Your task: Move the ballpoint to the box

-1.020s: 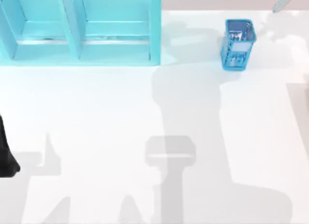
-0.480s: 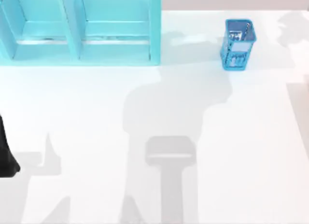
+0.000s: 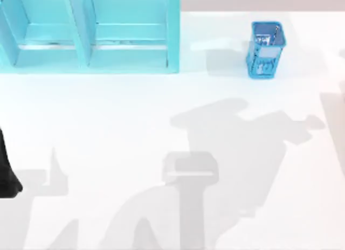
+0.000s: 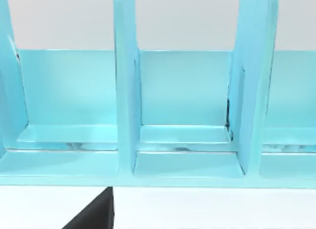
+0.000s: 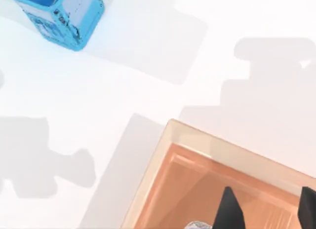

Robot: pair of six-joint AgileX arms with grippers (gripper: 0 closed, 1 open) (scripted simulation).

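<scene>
Table middle: bare table.
Upper left: shelf blocks.
Upper right: blue basket stands alone.

The right gripper is showing two matt black fingers, flat-sided and tapering to narrow pointed tips. The left arm is appearing as a plain black curved body, with a black wedge-shaped part in the left wrist view.
</scene>
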